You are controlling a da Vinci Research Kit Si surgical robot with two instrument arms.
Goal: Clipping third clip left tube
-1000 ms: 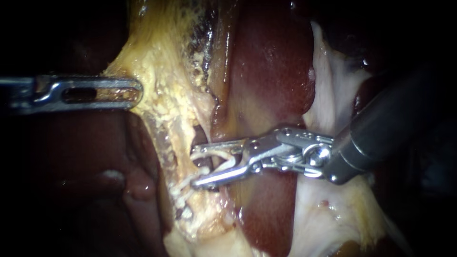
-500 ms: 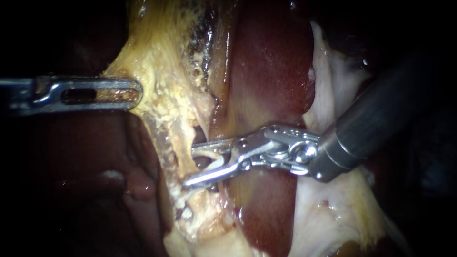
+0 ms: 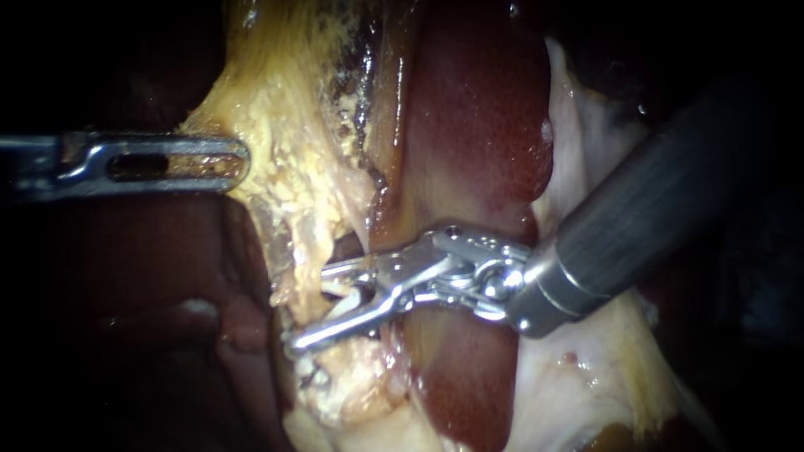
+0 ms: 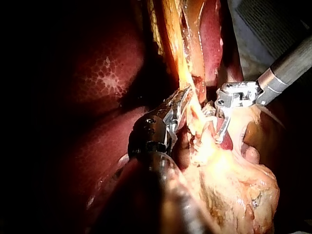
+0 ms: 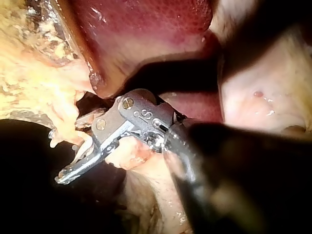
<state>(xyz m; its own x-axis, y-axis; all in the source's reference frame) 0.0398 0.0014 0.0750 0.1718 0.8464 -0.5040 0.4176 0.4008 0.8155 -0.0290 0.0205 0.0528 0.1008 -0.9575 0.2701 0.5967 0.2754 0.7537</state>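
The right end effector (image 3: 307, 306) gapes around a thin, pale, stringy tube (image 3: 339, 289); the left end effector (image 3: 241, 162) clamps yellow fatty tissue (image 3: 285, 125).

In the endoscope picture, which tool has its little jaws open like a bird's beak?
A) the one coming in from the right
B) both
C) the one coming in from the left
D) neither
A: a gap shows between the jaws of the right instrument, with yellowish tissue lying in it, while the jaws of the left instrument are clamped on that tissue.
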